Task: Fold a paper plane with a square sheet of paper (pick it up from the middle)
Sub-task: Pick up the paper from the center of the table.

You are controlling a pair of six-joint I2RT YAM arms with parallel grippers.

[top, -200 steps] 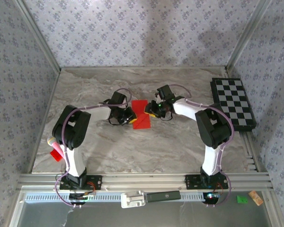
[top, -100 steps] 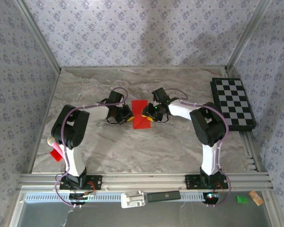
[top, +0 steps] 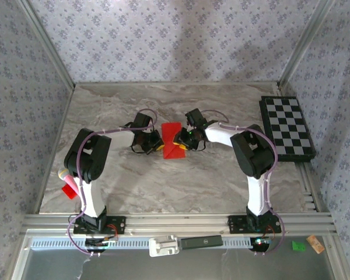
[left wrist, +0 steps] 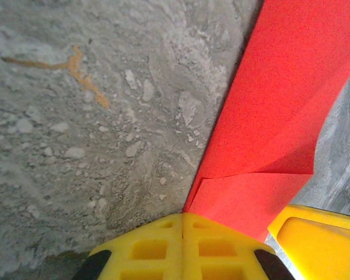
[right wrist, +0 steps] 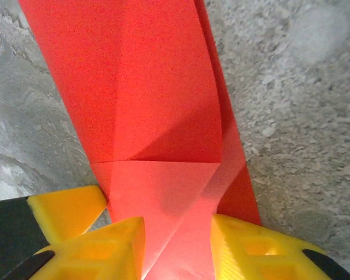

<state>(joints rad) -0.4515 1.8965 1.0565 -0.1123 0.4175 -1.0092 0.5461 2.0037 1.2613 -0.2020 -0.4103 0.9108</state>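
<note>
**At Mid-Table, Two Pincers Are Closing In on Red Paper**

Between the two arms, the creased red paper (top: 171,133) is lying on the marble table (top: 134,181). The left pincer (top: 158,146) is sitting at its left edge and the right pincer (top: 183,140) at its right, with a chequered board (top: 287,127) well apart. From overhead the jaws are too small to read. The left wrist camera is showing its pincer closed, fingertips (left wrist: 157,242) pressing together at the paper's folded corner; whether they are pinching it cannot be told. The right wrist camera is showing jaws standing partly apart, straddling a tapering folded flap.
</note>
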